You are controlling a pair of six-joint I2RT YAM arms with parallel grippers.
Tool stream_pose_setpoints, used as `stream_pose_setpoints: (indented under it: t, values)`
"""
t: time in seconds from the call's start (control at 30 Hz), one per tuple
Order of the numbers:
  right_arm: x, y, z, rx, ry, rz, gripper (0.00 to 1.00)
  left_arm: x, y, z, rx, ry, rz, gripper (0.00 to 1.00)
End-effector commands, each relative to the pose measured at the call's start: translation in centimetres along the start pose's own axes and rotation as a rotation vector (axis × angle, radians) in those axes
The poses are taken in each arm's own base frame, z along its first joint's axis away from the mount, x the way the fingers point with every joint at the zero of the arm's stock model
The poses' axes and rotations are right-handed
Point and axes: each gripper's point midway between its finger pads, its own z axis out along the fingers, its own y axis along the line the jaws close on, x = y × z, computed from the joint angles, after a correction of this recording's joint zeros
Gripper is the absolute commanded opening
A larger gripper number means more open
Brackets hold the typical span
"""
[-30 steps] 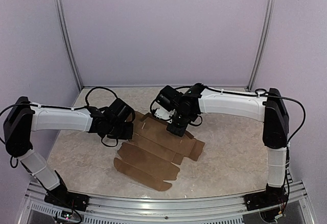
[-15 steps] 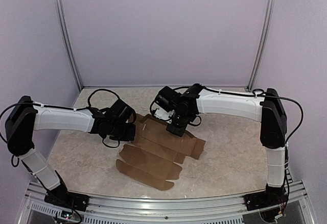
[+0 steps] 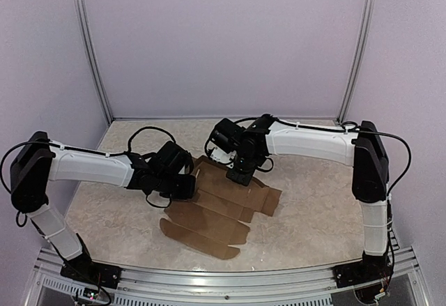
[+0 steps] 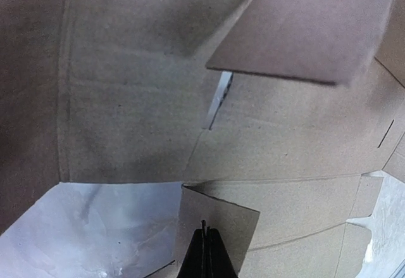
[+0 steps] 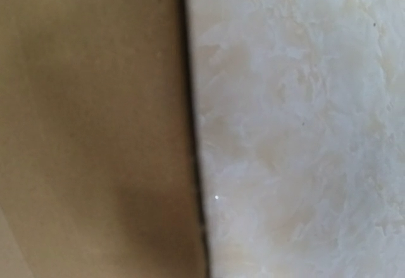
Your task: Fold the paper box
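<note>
Paper box (image 3: 209, 212) is an unfolded sheet, mostly flat on the table (image 3: 313, 208), with one flap lifted (clearest in the left wrist view). Left gripper (image 3: 185, 185) sits at the box's left edge, jaws together, tips over a small flap; can't tell if cardboard is pinched. Right gripper (image 3: 239, 175) is above the box's far edge, jaws hidden, state can't tell.

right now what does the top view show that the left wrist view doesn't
Only top: the right gripper above the far edge of the box, and the sheet's whole outline. Only left wrist: the left gripper with tips shut together, a raised flap and a slot. Both: brown cardboard on the pale table.
</note>
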Motion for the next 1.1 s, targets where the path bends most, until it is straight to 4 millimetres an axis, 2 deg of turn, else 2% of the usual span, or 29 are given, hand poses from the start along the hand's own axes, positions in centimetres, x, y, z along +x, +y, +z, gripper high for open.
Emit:
stream_pose_setpoints:
  t: [0.0, 0.23, 0.4, 0.6, 0.83, 1.07]
  values:
    - [-0.6, -0.5, 0.1, 0.011, -0.012, 0.043, 0.0, 1.3, -1.3, 1.4, 0.029, 0.033, -0.002, 0.0]
    - [0.0, -0.3, 0.1, 0.009, -0.006, 0.049, 0.0, 2.3, -2.1, 3.0, 0.029, 0.06, 0.006, 0.0]
    - [0.3, -0.4, -0.1, 0.014, -0.009, 0.045, 0.0, 2.0, -1.9, 2.8, 0.012, 0.056, 0.014, 0.0]
    - [0.5, -0.8, -0.1, 0.049, -0.018, 0.024, 0.0, -0.2, -2.3, 0.2, 0.01, -0.004, 0.047, 0.0]
    - [0.8, -1.2, 0.1, 0.17, -0.009, -0.078, 0.0, -2.1, -2.0, -2.7, -0.011, -0.054, 0.099, 0.0]
    - [-0.2, -2.1, -0.9, 0.317, -0.053, -0.17, 0.0, -4.1, -1.1, -6.7, 0.02, -0.13, 0.104, 0.0]
